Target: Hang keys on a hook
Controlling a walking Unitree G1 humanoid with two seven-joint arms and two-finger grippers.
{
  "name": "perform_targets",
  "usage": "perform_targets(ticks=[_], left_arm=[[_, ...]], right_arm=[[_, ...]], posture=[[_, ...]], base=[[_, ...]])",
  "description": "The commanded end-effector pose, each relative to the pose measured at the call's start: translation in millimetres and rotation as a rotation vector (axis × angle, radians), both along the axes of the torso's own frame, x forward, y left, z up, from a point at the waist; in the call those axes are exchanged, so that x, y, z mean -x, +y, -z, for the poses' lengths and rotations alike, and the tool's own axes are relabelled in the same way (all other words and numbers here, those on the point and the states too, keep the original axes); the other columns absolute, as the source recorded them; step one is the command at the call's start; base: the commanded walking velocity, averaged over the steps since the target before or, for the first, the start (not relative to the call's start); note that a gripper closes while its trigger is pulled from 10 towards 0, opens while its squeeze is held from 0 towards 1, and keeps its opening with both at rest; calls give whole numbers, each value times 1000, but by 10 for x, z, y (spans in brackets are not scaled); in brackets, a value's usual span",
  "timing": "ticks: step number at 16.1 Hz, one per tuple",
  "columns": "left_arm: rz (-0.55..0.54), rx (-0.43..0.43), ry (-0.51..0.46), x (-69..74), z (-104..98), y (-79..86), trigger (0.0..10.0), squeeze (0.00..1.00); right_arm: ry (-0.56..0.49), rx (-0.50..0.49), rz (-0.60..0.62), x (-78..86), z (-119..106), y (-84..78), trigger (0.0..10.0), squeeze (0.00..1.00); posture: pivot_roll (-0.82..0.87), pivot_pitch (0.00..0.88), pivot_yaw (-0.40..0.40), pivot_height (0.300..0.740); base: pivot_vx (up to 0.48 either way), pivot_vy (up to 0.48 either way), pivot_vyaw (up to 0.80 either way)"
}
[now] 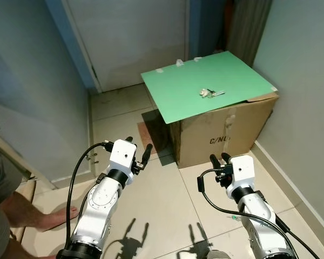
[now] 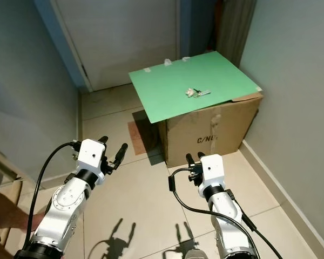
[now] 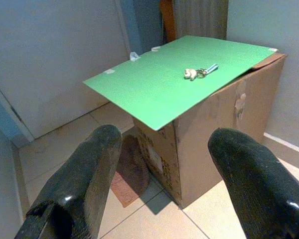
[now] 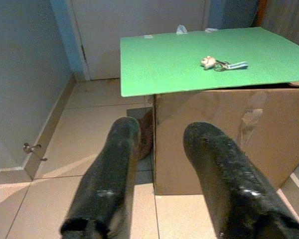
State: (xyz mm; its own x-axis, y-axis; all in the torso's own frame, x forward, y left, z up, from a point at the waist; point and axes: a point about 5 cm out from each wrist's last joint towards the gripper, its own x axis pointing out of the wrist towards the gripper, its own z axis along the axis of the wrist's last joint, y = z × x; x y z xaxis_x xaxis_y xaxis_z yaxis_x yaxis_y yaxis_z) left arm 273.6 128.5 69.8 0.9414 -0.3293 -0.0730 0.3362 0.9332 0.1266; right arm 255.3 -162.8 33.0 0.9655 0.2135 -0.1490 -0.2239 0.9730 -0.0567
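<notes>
Head views: your left gripper (image 1: 139,148) and right gripper (image 1: 220,159) hung low over the floor tiles, well short of the cardboard box (image 1: 221,132); the keys (image 1: 210,93) lay on its green sheet (image 1: 205,83), placed for an easy reach.
Left wrist: fingers (image 3: 84,186) spread wide, holding nothing; you faced the keys (image 3: 200,73).
Right wrist: fingers (image 4: 107,174) parted, empty; a small hook (image 4: 32,149) sat low on the wall.

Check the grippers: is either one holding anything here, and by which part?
Nothing is held. The left gripper and right gripper are both open and empty, and the keys lie on the green sheet.
</notes>
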Motion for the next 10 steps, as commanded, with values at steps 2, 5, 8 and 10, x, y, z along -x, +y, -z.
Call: perform_targets(ticks=[2, 5, 8, 10], left_arm=[[-34, 26, -13, 25, -11, 91, 10000, 0], [-148, 78, -60, 153, -20, 354, 10000, 0], [-220, 55, -36, 290, 112, 494, 10000, 0], [-234, 36, -34, 446, 183, 511, 10000, 0]], right_arm=[[-11, -10, 38, -15, -8, -19, 10000, 1000], [-34, -79, 228, -68, -70, -240, 10000, 1000], [-34, -126, 360, -72, -68, -432, 10000, 1000], [-37, -157, 435, -13, -30, -513, 10000, 1000]], posture=[[-209, 5, 114, 740], [-208, 5, 112, 740], [-199, 6, 108, 740], [-191, 6, 101, 740]], base=[[0, 0, 0], [0, 0, 0], [0, 0, 0], [0, 0, 0]])
